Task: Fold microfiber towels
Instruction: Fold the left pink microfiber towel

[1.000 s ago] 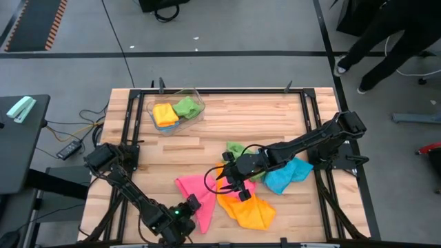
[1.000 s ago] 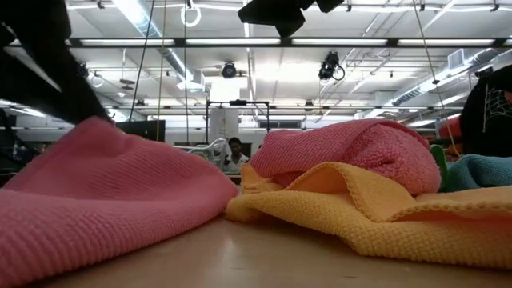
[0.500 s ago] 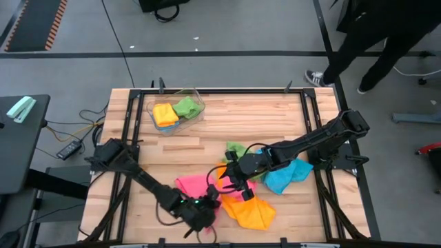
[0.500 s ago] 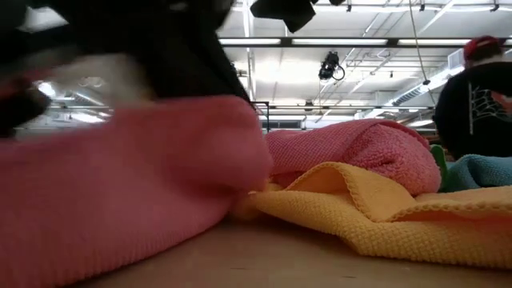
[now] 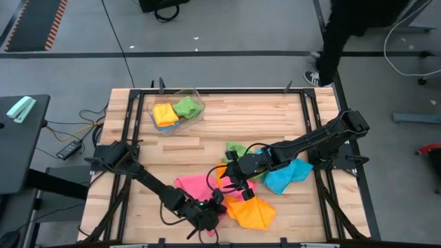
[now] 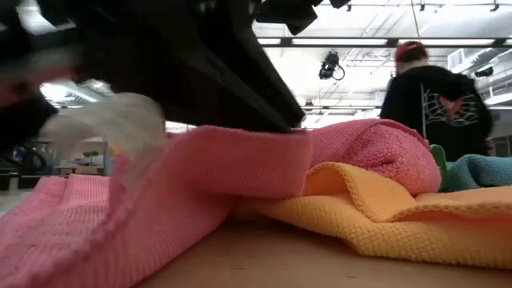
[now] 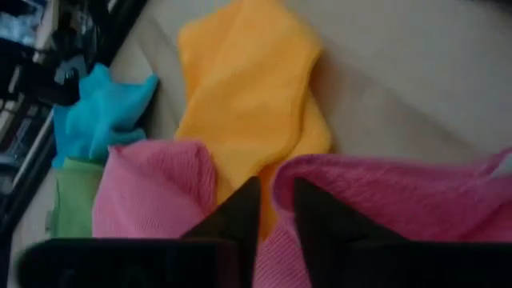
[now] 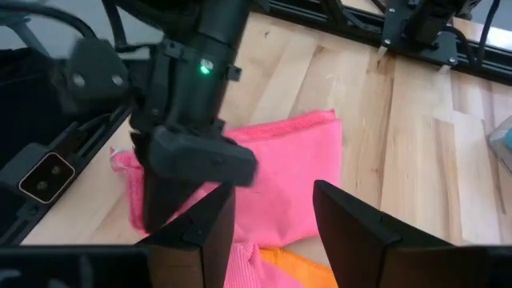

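A pink towel [image 5: 194, 186] lies near the table's front edge with one edge [image 6: 240, 160] turned over onto itself. My left gripper [image 7: 276, 188] is at that edge, its fingers a little apart. An orange towel [image 5: 251, 212] lies to the right, partly under a second, bunched pink towel [image 6: 368, 148]. A blue towel [image 5: 286, 176] and a green towel [image 5: 236, 148] lie beyond. My right gripper [image 8: 272, 200] hangs open above the pile with nothing between its fingers. My left gripper comes in low from the table's left, slanting down. The pink towel's turned-over edge [image 7: 376, 200] lies against one finger [image 7: 316, 220], and pink cloth shows low between the two fingers. The towel's turned-over part is raised off the table at the fingertips; whether the fingers still pinch it I cannot tell.
A clear bin [image 5: 196, 114] at the far left holds folded orange and green cloths. Black rails [image 5: 313, 131] frame the table. Bare wood lies between the bin and the pile. A person [image 6: 432, 104] stands beyond the far right corner.
My left gripper has gone toward the table's right edge along the front and rolled its wrist. It has drawn the pink towel's near-left part over the rest, so that part now is folded over. The far part stayed put. My right arm has kept still.
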Robot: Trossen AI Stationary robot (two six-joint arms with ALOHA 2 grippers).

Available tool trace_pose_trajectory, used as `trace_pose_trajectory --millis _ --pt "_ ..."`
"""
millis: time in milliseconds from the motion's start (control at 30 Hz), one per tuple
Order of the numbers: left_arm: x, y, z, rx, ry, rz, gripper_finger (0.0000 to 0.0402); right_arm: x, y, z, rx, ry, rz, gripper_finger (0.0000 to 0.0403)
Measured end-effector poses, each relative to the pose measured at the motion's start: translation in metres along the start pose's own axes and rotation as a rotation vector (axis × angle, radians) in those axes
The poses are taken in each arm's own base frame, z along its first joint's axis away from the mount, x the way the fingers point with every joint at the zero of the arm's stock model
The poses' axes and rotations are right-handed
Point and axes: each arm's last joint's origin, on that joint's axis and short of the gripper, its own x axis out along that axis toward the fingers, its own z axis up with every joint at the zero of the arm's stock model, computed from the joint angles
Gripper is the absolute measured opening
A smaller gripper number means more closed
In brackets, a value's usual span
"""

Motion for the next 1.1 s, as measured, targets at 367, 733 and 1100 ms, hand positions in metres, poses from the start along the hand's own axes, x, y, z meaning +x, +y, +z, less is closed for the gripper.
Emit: trace_pose_trajectory --millis 367,733,1100 --pt "-0.055 -0.012 -0.002 0.032 0.236 0.053 0.0195 0.0 0.0 -0.001 0.007 0.013 0.001 0.0177" --pt "-0.095 -0.032 -0.044 -0.068 0.657 0.066 0.0182 0.0 0.0 -0.001 0.011 0.005 0.0 0.0177" --pt "-0.101 -0.054 -0.076 -0.052 0.722 0.056 0.0234 0.0 0.0 0.001 0.012 -0.006 0.0 0.0177"
